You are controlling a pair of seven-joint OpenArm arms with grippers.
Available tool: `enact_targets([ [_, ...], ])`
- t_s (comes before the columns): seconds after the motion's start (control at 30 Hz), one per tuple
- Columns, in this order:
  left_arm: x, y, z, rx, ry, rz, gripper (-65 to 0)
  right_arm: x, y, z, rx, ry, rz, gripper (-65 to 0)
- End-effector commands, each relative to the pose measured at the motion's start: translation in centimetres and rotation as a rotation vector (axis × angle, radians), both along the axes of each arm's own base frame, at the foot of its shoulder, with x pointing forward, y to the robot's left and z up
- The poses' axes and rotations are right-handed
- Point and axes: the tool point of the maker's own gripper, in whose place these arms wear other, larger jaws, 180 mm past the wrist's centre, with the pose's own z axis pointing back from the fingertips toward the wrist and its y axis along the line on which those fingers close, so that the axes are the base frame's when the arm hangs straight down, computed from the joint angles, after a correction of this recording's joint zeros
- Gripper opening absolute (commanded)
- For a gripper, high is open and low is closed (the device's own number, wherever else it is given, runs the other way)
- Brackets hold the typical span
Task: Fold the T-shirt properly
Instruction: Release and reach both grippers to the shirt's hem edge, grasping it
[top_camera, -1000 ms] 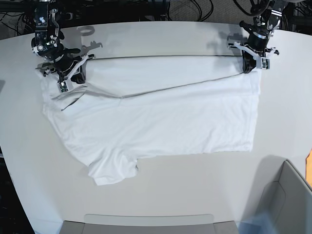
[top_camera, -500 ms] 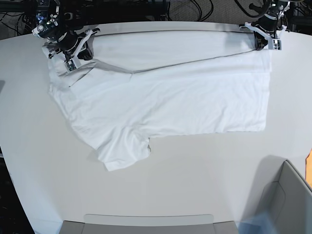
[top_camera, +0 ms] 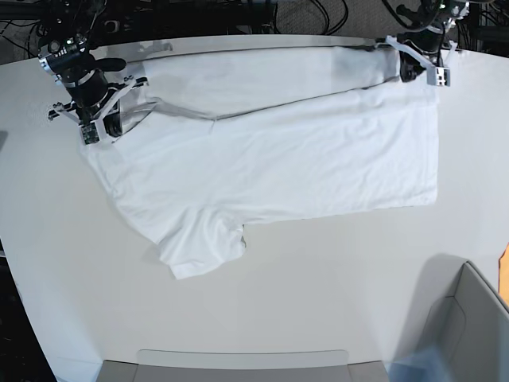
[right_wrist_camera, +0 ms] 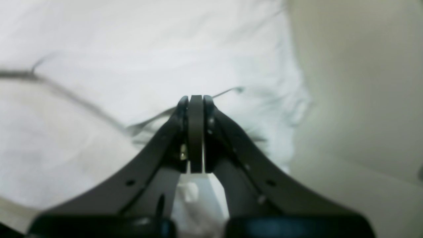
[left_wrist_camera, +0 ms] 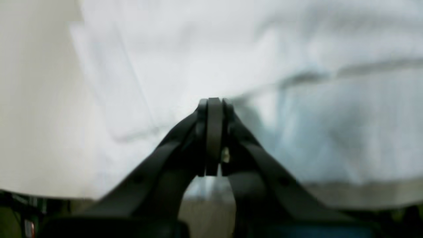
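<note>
One white T-shirt [top_camera: 278, 175] lies spread across the far part of the smooth white tabletop [top_camera: 318, 318], its cloth soft and lightly wrinkled. Along its far side a long band of fabric lies folded over, and the edge of that band runs in a shallow V across the shirt, with a grey shadow line beneath it. Toward the left of the base view the layers part around a small dark crease, and the cloth there is rumpled. A bunched, creased sleeve-like part sticks out toward the near side on the left, while the right side ends in a fairly straight edge with a squared near corner. The far side of the shirt reaches close to the far edge of the table.

Both arms come in from the far side of the table, one at each end of the shirt, angled downward. The right gripper [right_wrist_camera: 196, 99] points down over the rumpled left end in the base view, its fingertips together near the dark crease. The left gripper [left_wrist_camera: 214, 101] points down over the other end, by the edge of the folded band, and its fingertips are together as well. Both tools are closed; whether either one pinches any cloth, I cannot tell. A grey bin-like object [top_camera: 469, 326] stands at the near right corner of the base view.
</note>
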Motion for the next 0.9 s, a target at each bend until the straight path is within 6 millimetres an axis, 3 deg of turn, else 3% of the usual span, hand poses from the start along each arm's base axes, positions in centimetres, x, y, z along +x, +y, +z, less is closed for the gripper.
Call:
enact_targets([
  [0.0,0.5,0.0,0.9,0.010,-0.023,-0.015,-65.0,1.7,0.2,2.0,0.000,-0.082,0.016,-65.0],
  [0.07,0.7,0.3,1.1,0.017,-0.007,-0.017,-65.0,3.2,0.1,3.1,-0.003,-0.124,0.016,-65.0],
  [0.17,2.5,1.0,1.5,0.025,-0.002,-0.001,-65.0,5.8,-0.2,4.8,-0.021,-0.147,0.005,-65.0],
  [0.27,3.6,2.1,1.6,0.035,0.048,0.020,-65.0,8.9,-0.8,5.1,-0.055,-0.096,0.011,-65.0],
  [0.4,6.0,2.0,2.1,0.019,0.066,0.028,-65.0,13.2,-0.2,2.7,-0.028,-0.013,0.056,-65.0],
  [0.53,8.3,0.7,2.3,-0.037,0.076,0.048,-65.0,16.5,-1.0,-1.9,-0.030,0.109,0.048,-65.0],
  [0.6,8.8,-0.2,2.2,-0.073,0.084,0.057,-65.0,16.9,-2.0,-4.3,-0.057,0.179,0.024,-65.0],
  [0.7,9.4,-1.2,2.1,-0.113,0.088,0.068,-65.0,15.8,-3.0,-7.0,-0.099,0.269,0.007,-65.0],
  [0.87,10.3,-1.9,2.4,-0.138,0.071,0.074,-65.0,11.4,-2.7,-9.7,-0.163,0.353,0.028,-65.0],
])
